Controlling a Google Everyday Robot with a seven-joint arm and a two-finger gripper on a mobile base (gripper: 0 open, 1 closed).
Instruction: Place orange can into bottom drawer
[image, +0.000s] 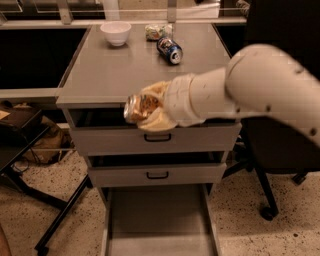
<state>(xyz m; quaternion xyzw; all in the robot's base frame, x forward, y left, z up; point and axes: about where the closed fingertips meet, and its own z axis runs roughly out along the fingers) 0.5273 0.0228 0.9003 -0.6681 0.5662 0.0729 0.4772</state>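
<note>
Arm (250, 85) is seen entering from 3 o'clock, reaching across the front of the grey cabinet (115, 70).

Gripper (146, 108) is positioned at the cabinet's front edge, level with the top drawer (200, 139). Its cream fingers (156, 91) are clamped on the orange can (137, 108), one above and one below. The can is held on its side, with a silver end turned toward 9 o'clock. It is held in the air in front of the top drawer's face, just above the black handle (157, 137).

The bottom drawer (157, 220) is found pulled out at 6 o'clock from the gripper, well below the can. Its flat grey floor and thin side walls are exposed. The middle drawer (157, 175) is seen between it and the top drawer.

On the cabinet top, a white bowl (116, 33) is noted at 11 o'clock. A pale packet (157, 31) is seen at 12 o'clock by the back edge. A dark blue can (170, 50) is laid on its side just beside the packet, toward 5 o'clock from it.

A black office chair (272, 165) is stood at 3 o'clock of the cabinet, behind the arm. A speckled floor (55, 200) is seen around the base.
</note>
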